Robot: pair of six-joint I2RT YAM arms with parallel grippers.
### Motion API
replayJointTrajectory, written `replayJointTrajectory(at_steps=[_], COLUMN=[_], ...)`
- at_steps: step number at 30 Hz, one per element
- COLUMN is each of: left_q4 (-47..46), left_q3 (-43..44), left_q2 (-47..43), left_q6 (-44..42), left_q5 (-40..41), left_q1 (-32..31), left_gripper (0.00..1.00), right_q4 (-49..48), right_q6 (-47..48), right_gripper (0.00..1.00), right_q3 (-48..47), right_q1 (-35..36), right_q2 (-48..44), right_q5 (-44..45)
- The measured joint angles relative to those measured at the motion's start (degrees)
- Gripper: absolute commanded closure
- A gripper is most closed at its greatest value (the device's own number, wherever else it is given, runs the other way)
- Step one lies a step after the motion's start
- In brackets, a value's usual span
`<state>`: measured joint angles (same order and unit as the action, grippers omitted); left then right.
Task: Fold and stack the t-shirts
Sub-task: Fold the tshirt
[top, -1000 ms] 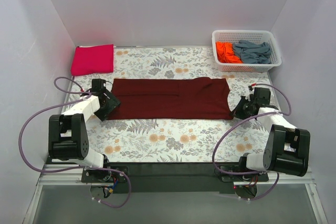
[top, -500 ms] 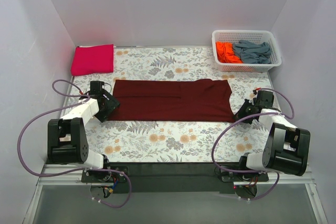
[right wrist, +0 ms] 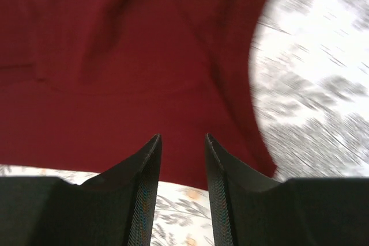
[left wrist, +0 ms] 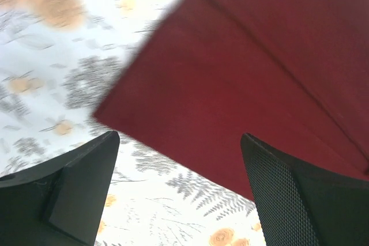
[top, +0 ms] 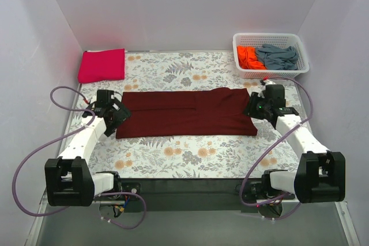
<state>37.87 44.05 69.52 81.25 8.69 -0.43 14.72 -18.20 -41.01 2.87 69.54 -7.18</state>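
Top external, left end effector (top: 119, 114) wide open, right end effector (top: 251, 108) part open, neither gripping maroon t-shirt (top: 190, 112)

maroon t-shirt (top: 187, 113): plain dark maroon.
pink t-shirt (top: 102, 65): plain bright magenta-pink.
orange t-shirt (top: 248, 57): plain orange.
grey-blue t-shirt (top: 278, 56): plain grey-blue.
basket (top: 271, 74): white lattice.
bench cloth (top: 190, 154): white, with grey leaves and orange-tan flowers.
fingers (left wrist: 81, 194): black.
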Motion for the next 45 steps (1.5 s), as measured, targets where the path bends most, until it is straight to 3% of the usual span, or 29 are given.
replayJointTrajectory(at_steps=[4,10,15,22,28,35,40,45], left_q4=[-0.72,-4.28,-5.79,-4.94,-6.34,-9.68,-8.50,-8.61], left_q3=[5.75,19.26,29.66,33.33,26.05,3.10,-7.23,-8.63], left_q2=[2.86,18.67,32.59,42.53,38.34,19.12,6.21,6.25], left_q6=[-1.75,-6.40,-9.46,-10.29,-8.39,-3.06,3.65,12.13], left_q5=[0.57,-0.20,-0.07,1.49,2.80,-0.55,-10.34,-22.51], left_q1=[-6.27,-10.88,-12.55,-13.05,-13.20,-16.02,-26.25,-38.80], left_gripper=[0.14,0.16,0.29,0.29,0.30,0.29,0.27,0.24], right_q4=[-1.57,-1.77,-2.08,-3.17,-4.15,-5.14,-5.90,-6.91], right_q6=[-0.37,-2.62,-4.15,-4.07,-2.16,3.87,8.00,10.16], right_gripper=[0.57,0.55,0.54,0.54,0.54,0.53,0.53,0.53], right_q3=[-4.48,-5.05,-4.94,-4.98,-9.18,-21.46,-33.75,-45.31], right_q1=[8.61,15.74,17.22,17.25,17.25,17.25,17.33,18.73], right_q2=[4.61,10.88,13.97,19.41,23.71,34.73,44.59,53.44], right_q5=[0.37,1.57,2.64,4.26,4.42,2.49,-1.99,-7.13])
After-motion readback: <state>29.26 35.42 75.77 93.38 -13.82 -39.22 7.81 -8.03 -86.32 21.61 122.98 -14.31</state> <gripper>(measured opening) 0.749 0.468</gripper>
